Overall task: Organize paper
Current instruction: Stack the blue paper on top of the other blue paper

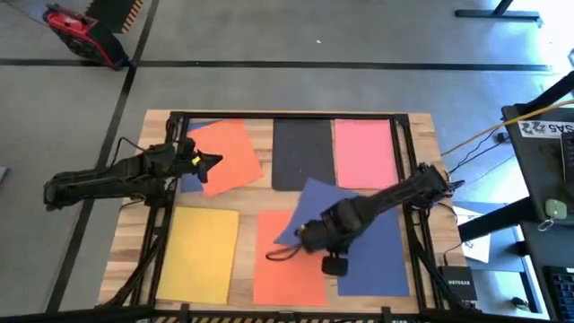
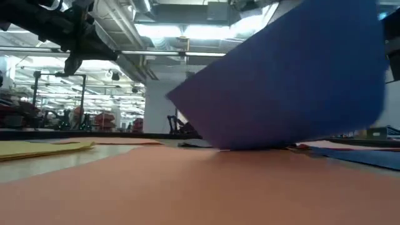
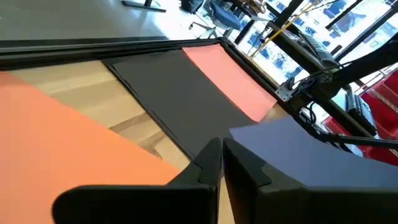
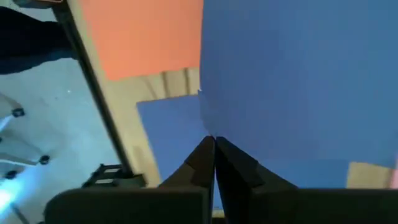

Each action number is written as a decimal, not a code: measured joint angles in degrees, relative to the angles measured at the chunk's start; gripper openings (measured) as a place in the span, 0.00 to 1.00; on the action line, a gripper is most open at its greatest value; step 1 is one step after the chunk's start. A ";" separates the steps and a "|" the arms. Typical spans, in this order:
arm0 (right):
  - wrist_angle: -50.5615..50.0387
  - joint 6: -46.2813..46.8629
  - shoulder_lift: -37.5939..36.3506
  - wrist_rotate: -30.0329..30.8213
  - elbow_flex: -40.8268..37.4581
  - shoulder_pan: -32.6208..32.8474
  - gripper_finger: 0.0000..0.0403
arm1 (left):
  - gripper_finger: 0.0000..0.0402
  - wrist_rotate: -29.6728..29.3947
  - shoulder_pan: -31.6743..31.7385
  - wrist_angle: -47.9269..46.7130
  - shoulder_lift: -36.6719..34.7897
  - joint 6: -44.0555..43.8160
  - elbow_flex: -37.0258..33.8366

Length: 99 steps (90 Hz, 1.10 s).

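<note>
Right hand (image 1: 302, 235): I've got it low over the front middle of the tabletop (image 1: 260, 130), fingers pressed together on the edge of a blue sheet (image 1: 316, 199). Wrist cam shows the two fingers (image 4: 205, 163) meeting right at that edge, so yeah, it's pinching it.

Blue sheet: tilted and lifted off the surface. From the low cam it stands up at an angle like a big flap, with its bottom edge down on the orange below. From above it sits skewed, covering part of the black sheet's near end.

Second blue sheet (image 1: 377, 260): lies flat at front right, partly under the lifted one.

Left hand (image 1: 212, 162): hovering over the back left, above the tilted orange sheet (image 1: 224, 157). Fingers look pressed together in its wrist cam, nothing between them.

Tilted orange sheet: back left, rotated out of line, with a bit of another blue sheet (image 1: 199, 128) peeking from under its far corner.

Black sheet (image 1: 302, 152): back middle, flat and straight.

Pink sheet (image 1: 363, 151): back right, touching the black one's edge.

Yellow sheet (image 1: 197, 251): front left, flat.

Front orange sheet (image 1: 282, 269): front middle, flat, between yellow and blue.
</note>
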 joint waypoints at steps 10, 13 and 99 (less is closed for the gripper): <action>0.00 7.15 0.00 -1.53 0.00 3.35 0.00 | 0.00 0.02 -0.01 -0.03 0.00 -0.09 0.00; 0.00 9.38 0.02 -1.77 0.00 4.32 0.00 | 0.00 0.09 0.00 -0.03 0.00 -0.09 0.00; 0.01 12.90 0.08 -11.46 -3.48 27.79 0.00 | 0.00 1.11 -0.01 -0.21 0.15 0.92 0.00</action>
